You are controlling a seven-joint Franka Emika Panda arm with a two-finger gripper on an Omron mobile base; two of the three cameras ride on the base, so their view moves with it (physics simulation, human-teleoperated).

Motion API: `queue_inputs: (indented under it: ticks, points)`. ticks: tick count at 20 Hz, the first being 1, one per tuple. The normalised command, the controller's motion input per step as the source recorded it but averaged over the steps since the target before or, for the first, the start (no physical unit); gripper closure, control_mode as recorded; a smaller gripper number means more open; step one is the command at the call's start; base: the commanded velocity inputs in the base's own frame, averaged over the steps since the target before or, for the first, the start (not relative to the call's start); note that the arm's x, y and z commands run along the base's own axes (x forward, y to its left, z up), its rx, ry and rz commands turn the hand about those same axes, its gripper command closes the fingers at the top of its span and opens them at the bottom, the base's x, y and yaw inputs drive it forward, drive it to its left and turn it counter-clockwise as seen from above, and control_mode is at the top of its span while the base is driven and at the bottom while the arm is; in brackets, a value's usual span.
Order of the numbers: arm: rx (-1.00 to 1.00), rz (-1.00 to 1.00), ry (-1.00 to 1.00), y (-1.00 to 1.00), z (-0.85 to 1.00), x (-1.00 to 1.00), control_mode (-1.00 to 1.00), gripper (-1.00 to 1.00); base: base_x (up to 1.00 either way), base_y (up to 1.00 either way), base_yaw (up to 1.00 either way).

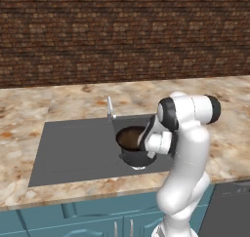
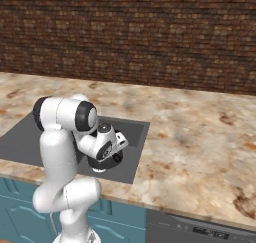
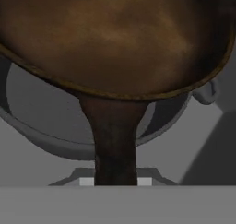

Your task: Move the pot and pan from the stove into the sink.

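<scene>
We saw pan (image 3: 115, 38) atop pot (image 3: 50, 121) in sink (image 1: 73, 153); jaws clamped on pan's handle; release left.

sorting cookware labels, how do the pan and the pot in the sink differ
The pan is shallow with a brown inside, while the pot beneath it is deeper with grey walls. The pan has one long dark handle running toward the gripper; the pot shows a small side handle. The pan lies on top, the pot below. Both are round and sit in the sink.
</scene>
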Motion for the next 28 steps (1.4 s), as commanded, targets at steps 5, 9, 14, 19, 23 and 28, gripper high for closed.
queue_inputs:
  ticks: [5, 9, 14, 19, 23, 28]
  points:
    - [0.00, 0.03, -0.04, -0.10, -0.37, 0.11, -1.00, 1.00, 0.00, 0.00, 0.00]
    - [0.00, 0.00, 0.00, 0.00, 0.00, 0.00, -1.00, -1.00, 0.00, 0.00, 0.00]
    - [0.07, 0.00, -0.05, -0.05, 0.40, 0.00, -1.00, -1.00, 0.00, 0.00, 0.00]
    - [0.15, 0.00, -0.08, -0.09, 0.88, -0.15, -1.00, -1.00, 0.00, 0.00, 0.00]
    - [0.16, 0.00, -0.07, -0.18, 0.88, -0.34, -1.00, -1.00, 0.00, 0.00, 0.00]
    - [0.15, 0.01, -0.03, -0.08, 0.87, -0.37, -1.00, -1.00, 0.00, 0.00, 0.00]
